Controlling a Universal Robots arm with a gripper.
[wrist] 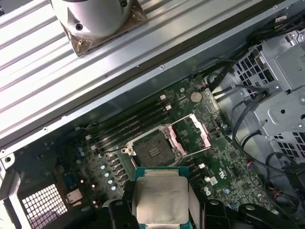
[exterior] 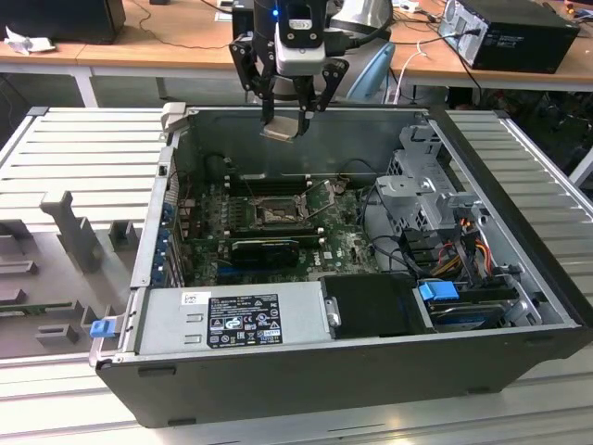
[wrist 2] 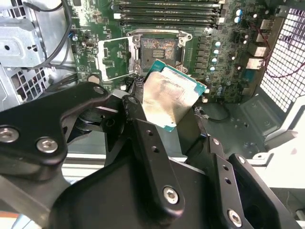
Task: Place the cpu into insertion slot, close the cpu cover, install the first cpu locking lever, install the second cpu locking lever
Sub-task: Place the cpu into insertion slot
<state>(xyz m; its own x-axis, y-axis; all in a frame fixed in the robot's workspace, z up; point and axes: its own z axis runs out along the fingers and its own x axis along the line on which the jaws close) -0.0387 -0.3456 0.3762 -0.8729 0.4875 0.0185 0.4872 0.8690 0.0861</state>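
Note:
My gripper (exterior: 285, 113) hangs above the back wall of the open computer case, shut on the cpu (exterior: 283, 128), a thin square chip with a silvery top and green edge. In both wrist views the cpu (wrist 2: 169, 98) (wrist: 159, 200) sits between the black fingers (wrist 2: 143, 133), well above the motherboard. The insertion slot (exterior: 275, 215) (wrist 2: 159, 50) (wrist: 152, 150) lies below on the board, its dark centre exposed. The cpu cover (wrist 2: 113, 58) (wrist: 191, 131), a silver frame plate, stands swung open beside the slot.
A grey power-supply box (exterior: 236, 320) fills the case's near side, with a long black card (exterior: 264, 248) between it and the slot. Memory sticks (wrist 2: 167, 12) run along the slot's far side. A metal drive cage (exterior: 422, 185) and cables (exterior: 463, 246) crowd the exterior view's right.

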